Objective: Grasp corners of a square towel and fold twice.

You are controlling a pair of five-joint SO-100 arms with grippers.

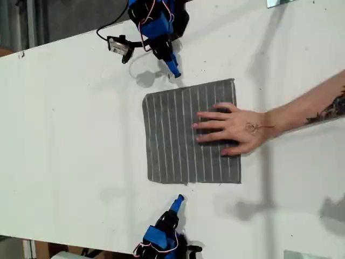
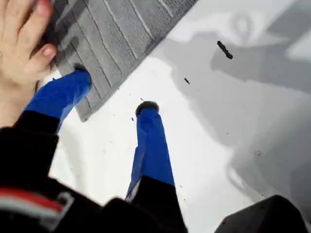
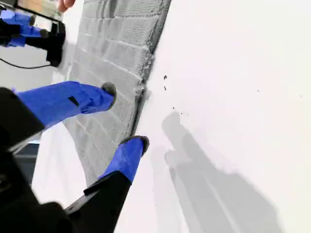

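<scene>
Flat on the white table (image 1: 70, 135) lies the grey square towel with thin white stripes (image 1: 178, 140), between the two blue arms. Across it a person's open hand (image 1: 232, 129) presses down, the forearm coming from the exterior view's right; a small dark mark on its back is too small to read. My first gripper (image 2: 114, 92) stands open, one fingertip over a towel corner (image 2: 87, 109). My second gripper (image 3: 124, 116) is likewise spread, straddling the towel's edge

Bright even light; soft grey shadows on white table (image 1: 64, 135); wrist views blurred close up; no glare.
</scene>
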